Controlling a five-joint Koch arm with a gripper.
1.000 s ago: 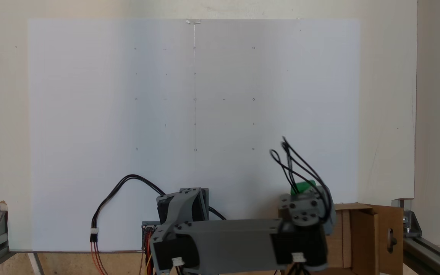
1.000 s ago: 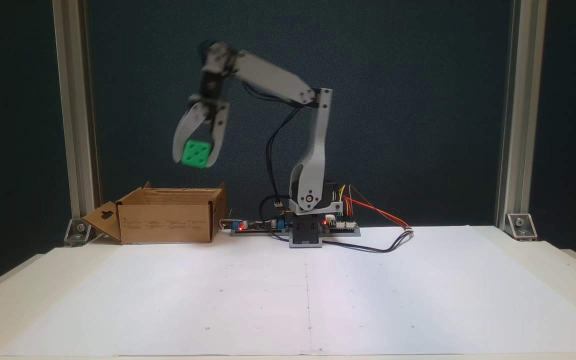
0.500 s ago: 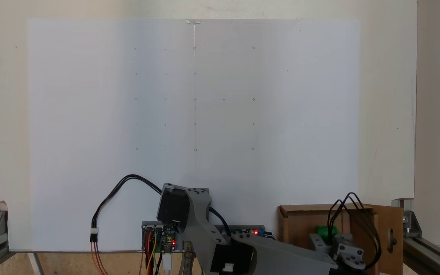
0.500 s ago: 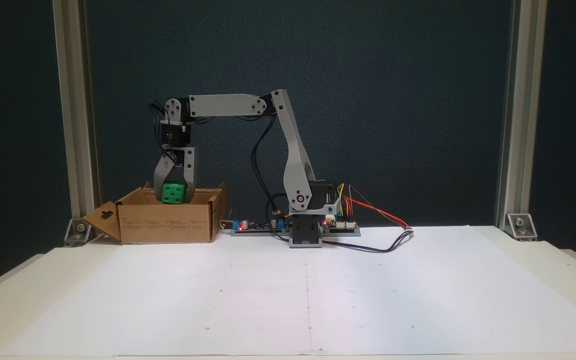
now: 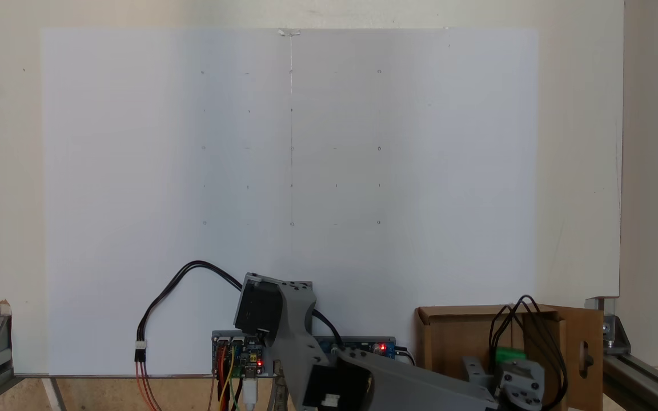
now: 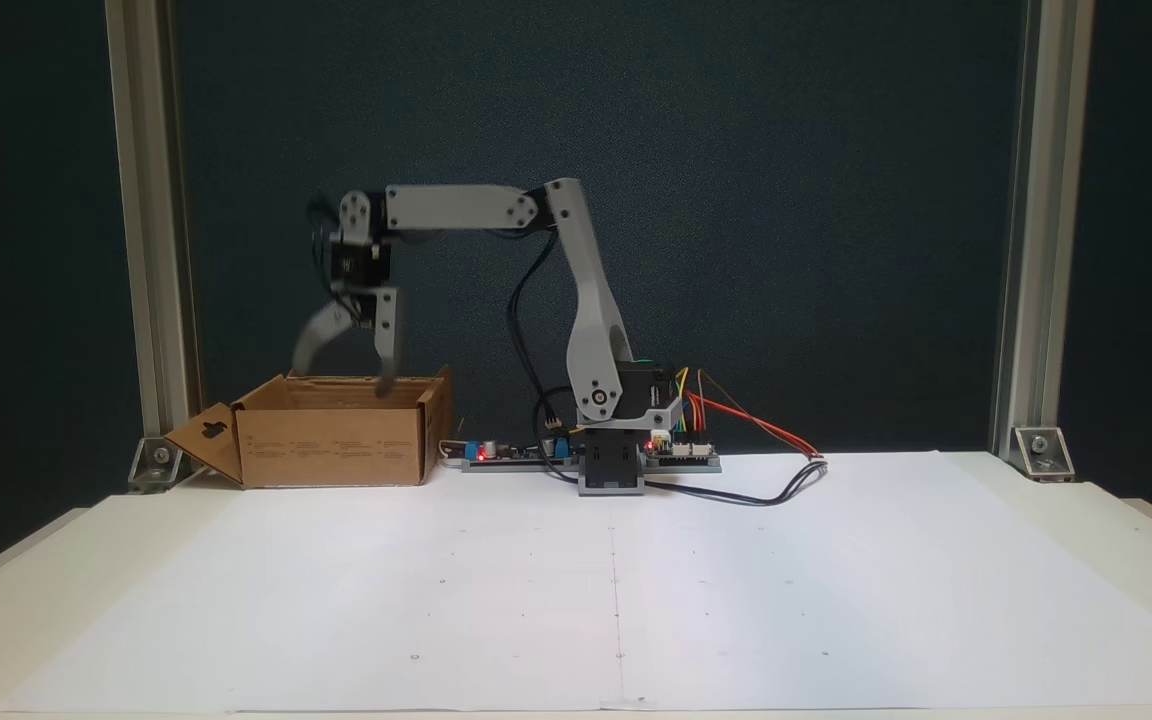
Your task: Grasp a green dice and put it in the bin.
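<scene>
While tool [image 6: 341, 372] gapes, green dice [image 5: 510, 354] inside bin [image 6: 336, 440]

The dice [image 5: 510, 355] shows as a green sliver inside the box [image 5: 449, 337]; wrist parts and black cables [image 5: 503, 325] cover the rest, so its pips and its resting place cannot be told. In a fixed view, the box [image 6: 336, 440] wall hides the dice entirely. The gripper [image 6: 341, 365] is motion-blurred there, its fingers [image 6: 386, 350] smeared and spread apart, tips at the box rim. The arm [image 5: 397, 388] is cut off by the bottom edge, as are the box's lower part and the wires [image 5: 143, 388] at the bench edge.
</scene>
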